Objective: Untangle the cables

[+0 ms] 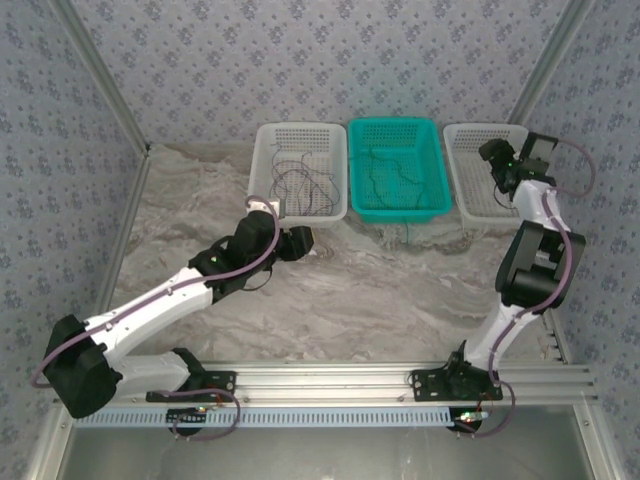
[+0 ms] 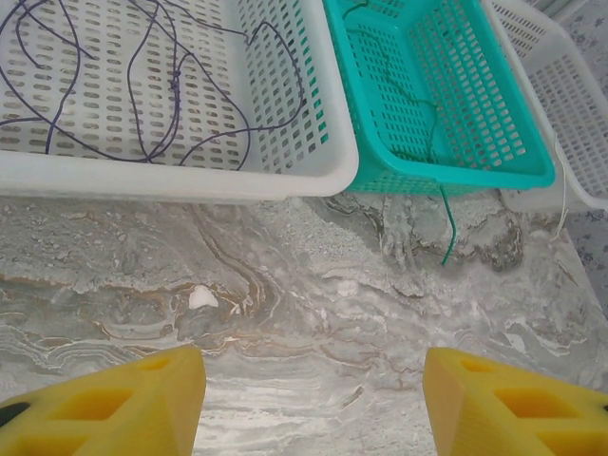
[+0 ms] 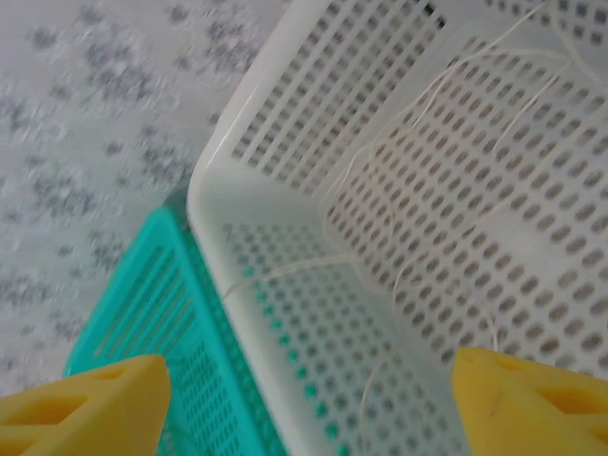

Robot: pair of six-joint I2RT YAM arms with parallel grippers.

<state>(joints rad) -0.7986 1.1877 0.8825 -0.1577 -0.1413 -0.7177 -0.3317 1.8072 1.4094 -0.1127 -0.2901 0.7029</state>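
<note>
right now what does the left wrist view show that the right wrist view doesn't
Left wrist, not right wrist: dark cables in the left white basket, a green cable hanging over the teal basket's front rim toward the table. Right wrist, not left wrist: pale wires lying inside the right white basket. Both: the teal basket and the right white basket.

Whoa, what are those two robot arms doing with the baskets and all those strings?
They look to be sorting thin cables by colour. The dark cables lie looped in the left white basket. A green cable sits in the teal basket, one end trailing out onto the table. The pale cables lie in the right white basket. The left gripper hovers open over the table, the right gripper open above the right basket. Neither holds anything.
</note>
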